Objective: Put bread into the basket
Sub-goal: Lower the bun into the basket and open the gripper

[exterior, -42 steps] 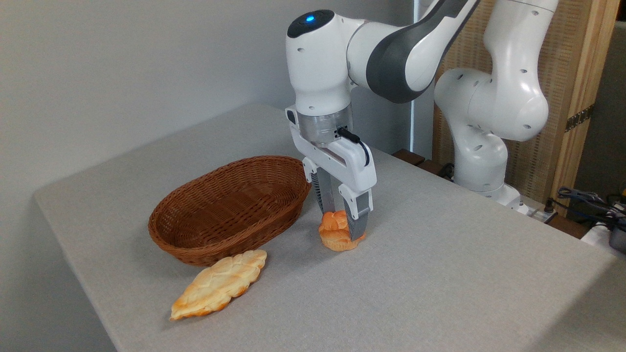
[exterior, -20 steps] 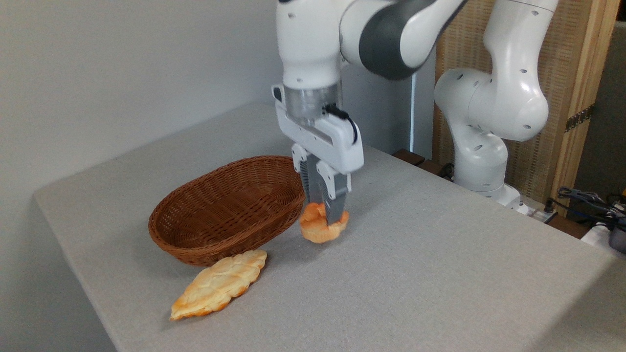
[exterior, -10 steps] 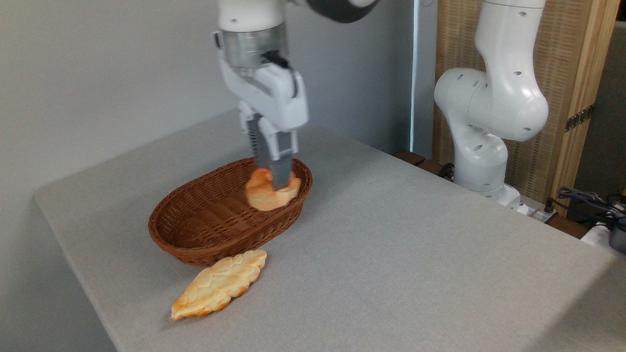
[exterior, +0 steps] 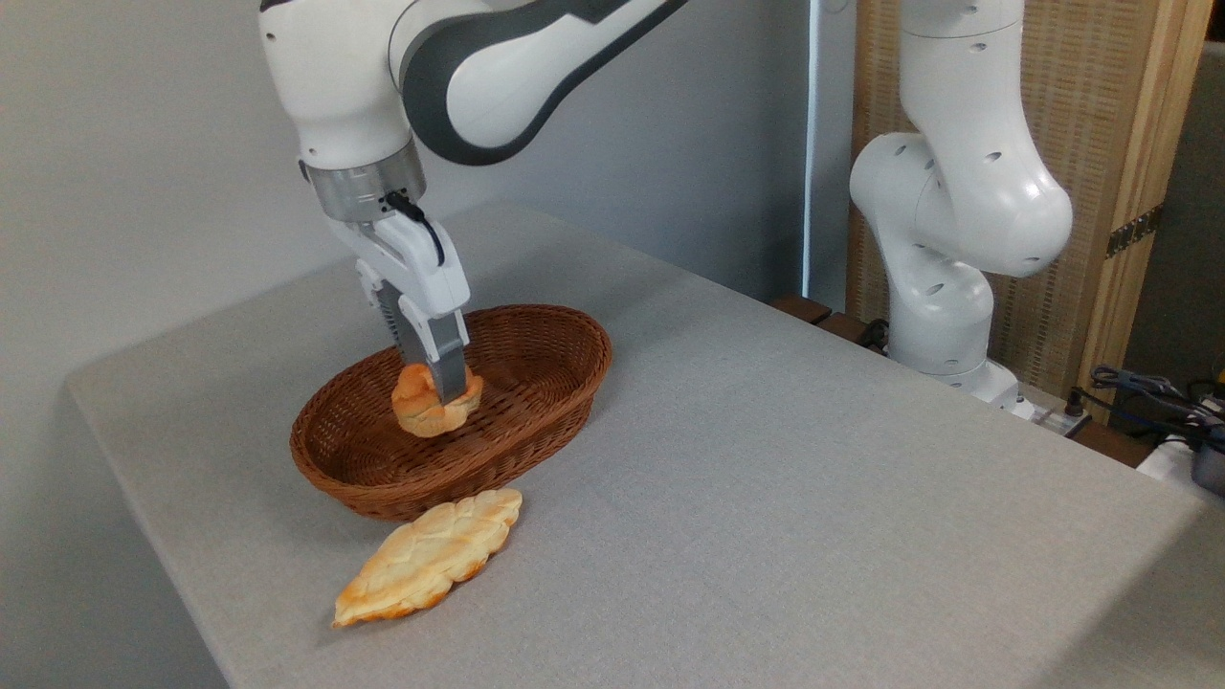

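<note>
My gripper (exterior: 436, 390) is opening around the bread (exterior: 424, 406), a small orange-brown bun with a knobbly top and paler base. The bun hangs tilted over the middle of the brown woven basket (exterior: 536, 419), about level with its rim. Whether it touches the basket floor I cannot tell. One grey finger (exterior: 446, 368) crosses the front of the bun; the other is hidden behind it. The white arm reaches in from the upper right.
A long flat braided pale golden loaf (exterior: 427, 557) lies on the grey table (exterior: 785, 517) just in front of the basket. The arm's white base (exterior: 943, 316) stands at the back right, with cables (exterior: 1144, 388) beyond the table's right edge.
The gripper lifted the bun off the table right of the basket, carried it left over the rim, and is now opening around it over the basket's middle.
</note>
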`<action>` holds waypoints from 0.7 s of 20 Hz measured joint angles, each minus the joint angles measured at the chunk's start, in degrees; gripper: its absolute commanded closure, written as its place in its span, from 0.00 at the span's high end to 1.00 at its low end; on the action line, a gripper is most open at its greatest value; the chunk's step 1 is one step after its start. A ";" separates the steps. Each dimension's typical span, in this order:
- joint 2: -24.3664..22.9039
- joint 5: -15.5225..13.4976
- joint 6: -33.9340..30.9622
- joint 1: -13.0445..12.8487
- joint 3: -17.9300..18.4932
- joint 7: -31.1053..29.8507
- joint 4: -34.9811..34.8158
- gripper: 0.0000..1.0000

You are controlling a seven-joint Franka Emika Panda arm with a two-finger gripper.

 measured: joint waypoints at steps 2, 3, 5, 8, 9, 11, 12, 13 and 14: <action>0.47 0.00 0.93 0.15 -0.01 -0.98 0.17 1.00; 0.47 0.00 1.15 0.28 -0.01 -1.01 0.30 1.00; 0.47 0.00 1.31 0.39 -0.01 -1.01 0.60 1.00; 0.47 0.01 1.32 0.43 0.01 -1.01 0.78 1.00; 0.47 0.01 1.32 0.45 0.03 -1.01 0.79 1.00; 0.47 0.02 1.32 0.51 0.10 -1.01 0.82 1.00; 0.47 0.02 1.34 0.56 0.15 -1.00 1.04 1.00; 0.46 0.03 1.33 0.62 0.21 -0.78 1.50 1.00; 0.45 0.05 1.13 0.67 0.28 -0.48 2.13 1.00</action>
